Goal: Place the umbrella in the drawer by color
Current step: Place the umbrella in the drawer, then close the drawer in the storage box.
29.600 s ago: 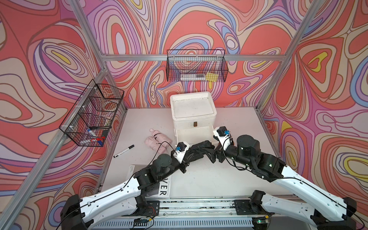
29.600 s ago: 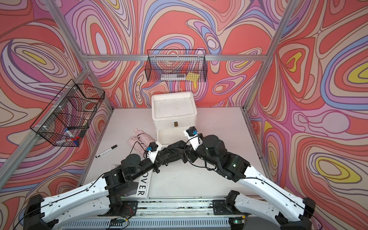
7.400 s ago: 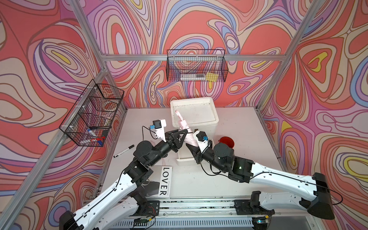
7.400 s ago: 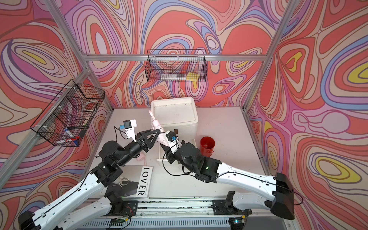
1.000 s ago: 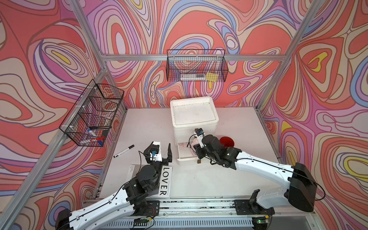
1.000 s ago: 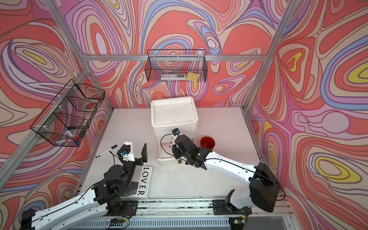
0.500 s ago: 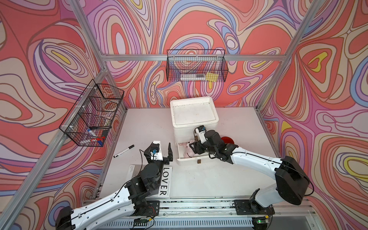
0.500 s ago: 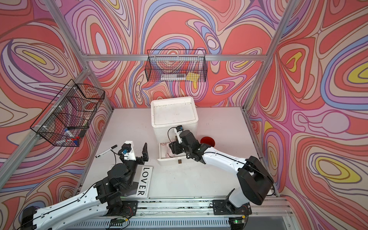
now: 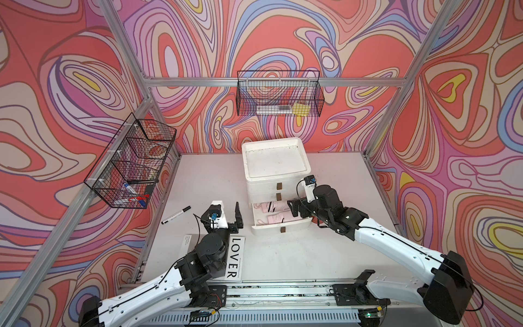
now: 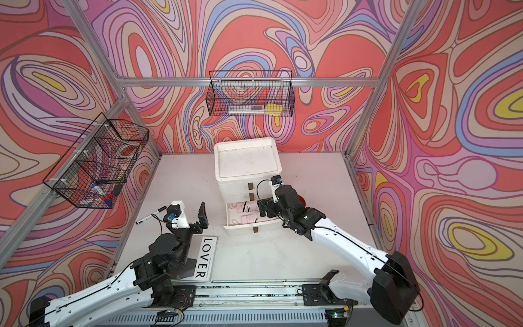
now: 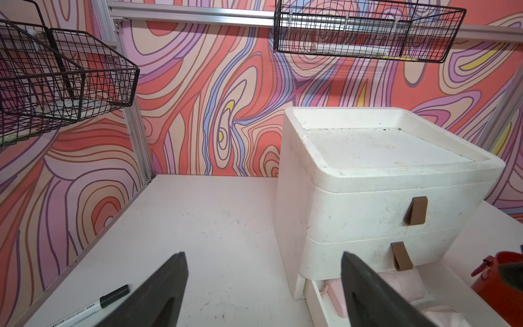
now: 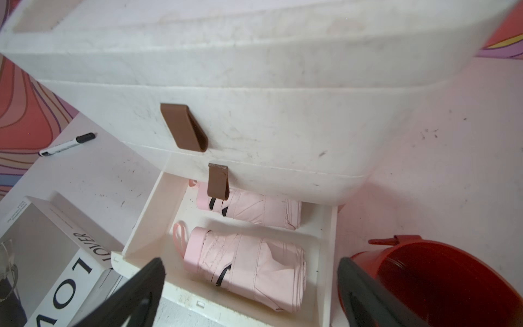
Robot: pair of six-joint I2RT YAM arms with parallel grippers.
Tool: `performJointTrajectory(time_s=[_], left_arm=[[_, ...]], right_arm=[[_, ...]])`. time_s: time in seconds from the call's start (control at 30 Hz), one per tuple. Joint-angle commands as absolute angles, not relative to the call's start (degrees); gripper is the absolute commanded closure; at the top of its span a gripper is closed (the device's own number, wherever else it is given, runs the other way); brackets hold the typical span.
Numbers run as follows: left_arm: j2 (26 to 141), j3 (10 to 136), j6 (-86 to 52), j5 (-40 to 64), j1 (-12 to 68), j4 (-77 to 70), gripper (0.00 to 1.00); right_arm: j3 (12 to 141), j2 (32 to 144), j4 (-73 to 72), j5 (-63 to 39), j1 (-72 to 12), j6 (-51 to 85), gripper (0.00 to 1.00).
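Observation:
The white drawer unit [image 9: 276, 161] stands mid-table with its bottom drawer [image 9: 280, 226] pulled out. Two folded pink umbrellas lie side by side in that drawer, one at the back [image 12: 254, 211] and one at the front [image 12: 246, 266]; both top views show them [image 10: 249, 218]. My right gripper [image 12: 251, 262] hovers open just above the front umbrella, its fingers apart from the fabric, over the drawer's right end [image 9: 294, 211]. My left gripper [image 9: 227, 218] is open and holds nothing, above the bare table left of the unit [image 11: 263, 254].
A red bucket [image 12: 441, 277] sits right of the drawer, close to my right arm. The "LOVER" book [image 9: 235, 259] lies at the front left, with a black-capped marker [image 9: 176, 215] behind it. Wire baskets hang on the back wall [image 9: 278, 97] and the left wall [image 9: 133, 167].
My right gripper has opened over the bottom drawer, and the pink umbrella it carried now lies loose inside. The left arm has moved left and opened its gripper.

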State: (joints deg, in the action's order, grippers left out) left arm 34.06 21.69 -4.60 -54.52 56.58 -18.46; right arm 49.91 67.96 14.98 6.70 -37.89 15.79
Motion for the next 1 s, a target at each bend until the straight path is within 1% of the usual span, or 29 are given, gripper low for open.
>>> performJointTrajectory(time_s=[0.0,0.1,0.17,0.23,0.3,0.47,0.57,0.7,0.8,0.97], left_arm=[[35.4,21.9,-5.5,-55.4,56.3,-20.0,0.09],[37.1,22.0,-5.2,-55.6,56.3,-21.0,0.07],[38.8,21.9,-5.1,-56.8,56.2,-22.2,0.01],[40.5,21.6,-7.4,-58.9,55.2,-23.1,0.01],[42.1,22.4,-13.3,-59.2,53.2,-19.3,0.01],[44.9,27.5,-28.2,-50.6,45.6,-5.0,0.01],[47.0,31.1,-33.4,-48.8,42.7,-2.0,0.01],[50.4,36.3,-32.5,-46.8,40.7,-2.9,0.01],[54.5,42.0,-31.8,-40.8,38.3,-2.1,0.01],[65.4,52.9,-30.2,-34.6,35.7,-2.8,0.01]], right_arm=[[50.3,65.1,16.7,11.0,-38.0,13.7,0.02],[49.3,63.0,16.0,12.0,-38.0,13.2,0.02],[48.0,61.6,14.9,12.0,-38.0,12.8,0.02],[46.4,60.6,13.4,11.8,-38.0,11.9,0.02],[44.6,60.0,11.7,11.0,-38.0,10.1,0.02],[38.5,58.0,5.5,11.4,-38.0,9.0,0.02],[33.8,56.0,-0.3,12.0,-38.0,8.5,0.02],[29.3,53.7,-5.1,12.3,-38.0,6.9,0.02],[26.9,52.3,-8.1,11.3,-38.0,6.8,0.02],[25.8,52.1,-8.8,10.4,-38.0,7.5,0.02]])
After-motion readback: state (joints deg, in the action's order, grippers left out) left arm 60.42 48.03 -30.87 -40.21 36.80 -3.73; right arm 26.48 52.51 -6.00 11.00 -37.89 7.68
